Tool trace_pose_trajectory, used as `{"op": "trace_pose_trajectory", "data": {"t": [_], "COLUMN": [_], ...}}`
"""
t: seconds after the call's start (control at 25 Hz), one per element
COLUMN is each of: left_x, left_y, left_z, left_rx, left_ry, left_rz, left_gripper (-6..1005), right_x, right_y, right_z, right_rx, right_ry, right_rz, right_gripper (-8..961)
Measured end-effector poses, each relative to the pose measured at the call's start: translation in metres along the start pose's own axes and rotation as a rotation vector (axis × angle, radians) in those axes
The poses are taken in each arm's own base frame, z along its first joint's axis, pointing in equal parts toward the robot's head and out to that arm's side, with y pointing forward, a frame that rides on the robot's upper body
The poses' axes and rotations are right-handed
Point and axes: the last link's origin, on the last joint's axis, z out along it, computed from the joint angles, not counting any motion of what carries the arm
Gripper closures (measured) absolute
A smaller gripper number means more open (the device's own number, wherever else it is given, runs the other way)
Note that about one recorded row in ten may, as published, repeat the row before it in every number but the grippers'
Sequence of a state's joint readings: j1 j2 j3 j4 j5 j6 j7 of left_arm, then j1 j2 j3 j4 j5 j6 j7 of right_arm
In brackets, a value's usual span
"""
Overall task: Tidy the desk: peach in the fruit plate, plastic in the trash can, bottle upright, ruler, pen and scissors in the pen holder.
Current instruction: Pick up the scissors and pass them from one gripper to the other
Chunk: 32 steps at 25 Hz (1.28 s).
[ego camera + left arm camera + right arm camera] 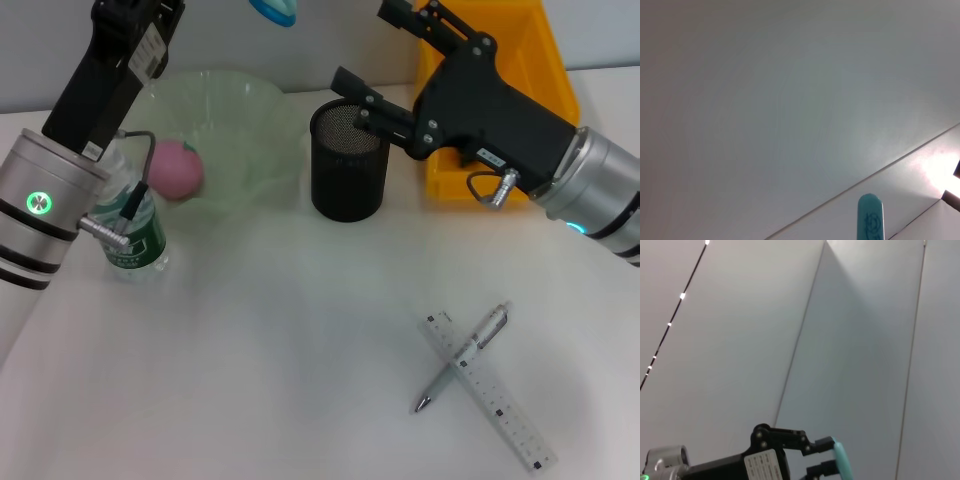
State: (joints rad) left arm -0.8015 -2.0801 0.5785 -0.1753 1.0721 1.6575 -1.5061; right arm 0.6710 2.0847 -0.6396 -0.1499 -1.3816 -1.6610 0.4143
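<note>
Two arms reach over the white tabletop (250, 380). The left gripper (827, 460) is raised high, its fingers pinching the teal-handled scissors (841, 462). The right gripper (355, 95) hovers over the black mesh pen holder (347, 160), fingers spread. A pink peach (175, 168) sits in the translucent green fruit plate (235, 140); a clear plastic bottle with a green label (135, 235) stands upright beside it. A white pen (465, 355) lies across the clear ruler (490, 390). The yellow bin (510, 60) stands behind.
</note>
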Motion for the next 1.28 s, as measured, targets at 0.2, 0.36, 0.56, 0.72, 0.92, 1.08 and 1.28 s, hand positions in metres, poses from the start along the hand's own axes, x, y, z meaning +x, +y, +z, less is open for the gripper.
{"op": "trace_pose_trajectory", "data": {"t": [0.2, 0.36, 0.56, 0.72, 0.92, 1.08, 1.28], "left_x": [-0.001, -0.001, -0.002, -0.003, -0.005, -0.005, -0.005], "left_y": [0.001, 0.001, 0.002, 0.002, 0.001, 0.001, 0.001], "left_z": [0.002, 0.004, 0.007, 0.008, 0.008, 0.007, 0.008], "left_rx": [-0.004, -0.007, -0.013, -0.016, -0.009, -0.005, -0.002], "left_ry": [-0.004, -0.006, -0.012, -0.020, -0.022, -0.020, -0.008], "left_rz": [-0.003, -0.006, -0.008, -0.007, -0.010, -0.002, 0.023], "left_gripper": [746, 744, 742, 740, 737, 735, 733], "right_x": [0.000, -0.001, -0.001, 0.000, 0.000, 0.002, 0.004], "right_y": [0.000, 0.000, 0.003, 0.006, 0.005, 0.002, 0.000], "right_z": [0.007, 0.012, 0.020, 0.025, 0.031, 0.036, 0.043], "right_rx": [-0.010, -0.018, -0.022, -0.027, -0.013, 0.010, 0.008], "right_ry": [-0.005, -0.011, -0.022, -0.029, -0.029, -0.023, -0.003], "right_rz": [-0.003, -0.006, -0.038, -0.070, -0.106, -0.127, -0.138], "right_gripper": [184, 184, 184, 184, 184, 184, 185]}}
